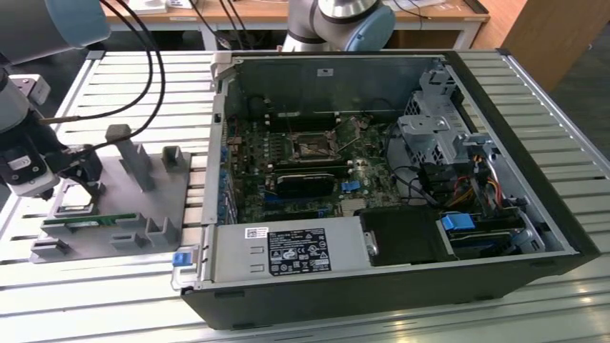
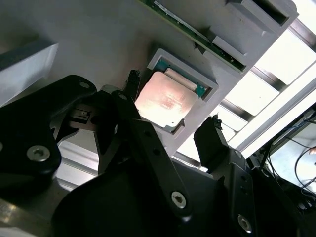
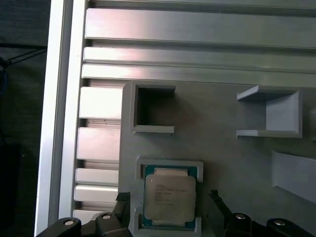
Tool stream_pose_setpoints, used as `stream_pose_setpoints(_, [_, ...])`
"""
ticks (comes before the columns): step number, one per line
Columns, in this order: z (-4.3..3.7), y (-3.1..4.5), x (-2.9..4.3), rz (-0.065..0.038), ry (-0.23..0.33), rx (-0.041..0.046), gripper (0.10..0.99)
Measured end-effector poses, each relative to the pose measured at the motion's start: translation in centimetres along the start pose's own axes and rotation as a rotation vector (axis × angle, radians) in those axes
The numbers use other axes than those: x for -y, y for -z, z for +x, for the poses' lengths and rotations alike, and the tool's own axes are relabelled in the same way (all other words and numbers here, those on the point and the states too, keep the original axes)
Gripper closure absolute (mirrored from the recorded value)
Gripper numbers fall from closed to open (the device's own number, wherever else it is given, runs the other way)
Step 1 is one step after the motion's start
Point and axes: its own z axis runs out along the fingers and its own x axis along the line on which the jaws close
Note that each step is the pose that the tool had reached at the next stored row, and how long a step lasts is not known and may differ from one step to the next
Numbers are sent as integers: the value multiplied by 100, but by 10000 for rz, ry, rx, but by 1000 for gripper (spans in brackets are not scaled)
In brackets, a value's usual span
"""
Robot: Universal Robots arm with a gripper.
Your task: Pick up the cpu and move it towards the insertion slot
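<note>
The cpu (image 1: 74, 209), a flat square chip with a silver top, lies in its square pocket on the grey holder plate (image 1: 143, 204) at the exterior view's left. Both wrist views show the cpu (image 2: 167, 101) (image 3: 169, 196) from close by. My gripper (image 1: 68, 189) hangs right over it, open. Its black fingers (image 2: 129, 89) stand on either side of the chip, apart from its edges, and the gripper (image 3: 168, 195) holds nothing. The insertion slot (image 1: 313, 148), a square socket with a dark centre and metal frame, sits on the motherboard inside the open computer case.
The open black computer case (image 1: 533, 214) takes up the middle and the exterior view's right. A green memory stick (image 1: 91, 221) lies on the holder plate beside the chip, among several upright grey posts (image 1: 133, 161). Everything rests on a slatted metal table (image 1: 143, 86).
</note>
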Motion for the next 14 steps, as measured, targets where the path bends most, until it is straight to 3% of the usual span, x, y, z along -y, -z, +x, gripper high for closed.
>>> stream_pose_setpoints(14, [-2,-111,-19,-4,1,5,365])
